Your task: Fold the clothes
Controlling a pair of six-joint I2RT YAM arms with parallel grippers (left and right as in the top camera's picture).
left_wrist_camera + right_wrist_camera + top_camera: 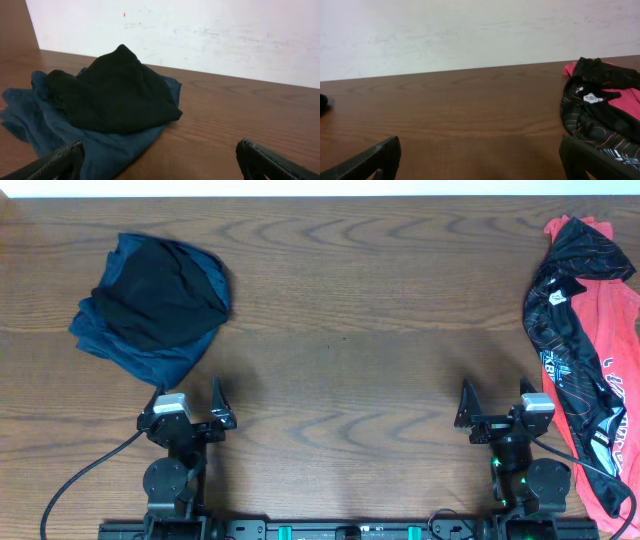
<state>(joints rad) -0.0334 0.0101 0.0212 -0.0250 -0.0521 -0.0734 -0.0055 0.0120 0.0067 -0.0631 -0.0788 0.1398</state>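
The jersey [556, 310] lies crumpled along the right edge of the desk [340, 330], draped partly over the T-shirt [612, 350]. It sits ahead of the right hand [497, 395] and off to its right. It is near that hand and well apart from the left hand [188, 395], so the right arm looks the natural one to reach for it.

The jersey's long axis runs from the desk's far edge back toward the robot, bowing outward at the near end past the right arm's base. A small white label [555, 298] shows in the far half. This suggests the neck points away from the robot, though the bunching keeps that uncertain.

The navy pile [150, 300] is a rounded heap with a black piece on top, and has no clear long axis. It lies ahead of the left hand and slightly to its left.

Both hands are raised above the desk near the desk's front edge, fingers spread wide and holding nothing. The right would likely need to swing rightward and forward to reach the jersey's near side.
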